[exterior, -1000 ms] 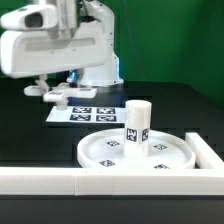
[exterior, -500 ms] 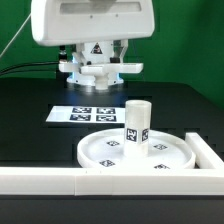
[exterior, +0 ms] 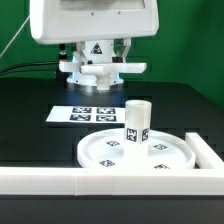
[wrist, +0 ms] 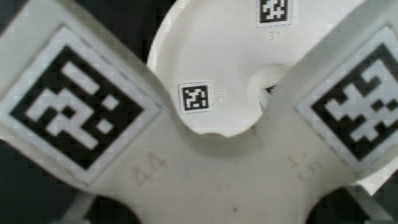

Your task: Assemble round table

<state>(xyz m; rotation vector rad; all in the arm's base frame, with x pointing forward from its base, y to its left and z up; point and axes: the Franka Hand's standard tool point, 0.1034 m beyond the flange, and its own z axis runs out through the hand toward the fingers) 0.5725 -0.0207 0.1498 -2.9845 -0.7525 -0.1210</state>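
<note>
My gripper (exterior: 98,62) hangs above the table at the back, shut on the flat cross-shaped foot piece (exterior: 100,70), which it holds well above the table. In the wrist view the foot piece (wrist: 196,160) fills the picture with two large tags on its arms. The round disc (exterior: 105,152) lies in the front right corner with the short post (exterior: 137,122) standing upright on it. In the wrist view the disc (wrist: 214,40) shows beyond the foot piece, and my own fingers show at the bottom edge.
The marker board (exterior: 85,113) lies flat on the black table between the gripper and the disc. The long white border wall (exterior: 50,181) runs along the front edge and up the exterior view's right side (exterior: 208,152), close against the disc.
A second ago the arm was at the exterior view's left; it swung to the middle with the foot piece. Over the last half second it has moved only a little.
</note>
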